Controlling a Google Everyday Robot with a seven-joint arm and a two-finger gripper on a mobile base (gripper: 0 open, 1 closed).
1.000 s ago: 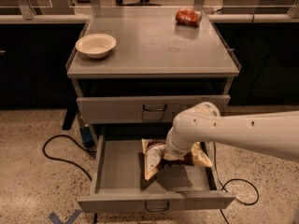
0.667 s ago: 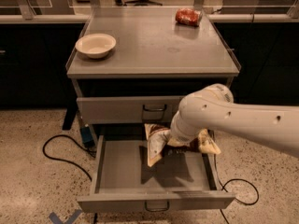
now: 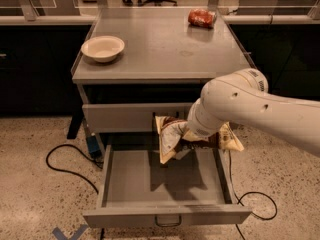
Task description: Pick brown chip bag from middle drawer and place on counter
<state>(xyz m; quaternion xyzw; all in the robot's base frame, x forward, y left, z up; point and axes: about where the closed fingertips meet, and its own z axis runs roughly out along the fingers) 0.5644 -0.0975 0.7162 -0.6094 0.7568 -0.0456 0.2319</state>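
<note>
The brown chip bag, crumpled with cream edges, hangs in the air above the open middle drawer, in front of the top drawer's panel. My gripper is shut on the bag, mostly hidden behind the white wrist of my arm, which reaches in from the right. The drawer's grey floor is bare, with the bag's shadow on it. The grey counter lies above and behind the bag.
A cream bowl sits on the counter's left side and a red-orange packet at its back right. The closed top drawer is behind the bag. A black cable lies on the speckled floor at the left.
The arm has lifted the brown chip bag up out of the middle drawer; it now hangs higher, level with the top drawer's front.
</note>
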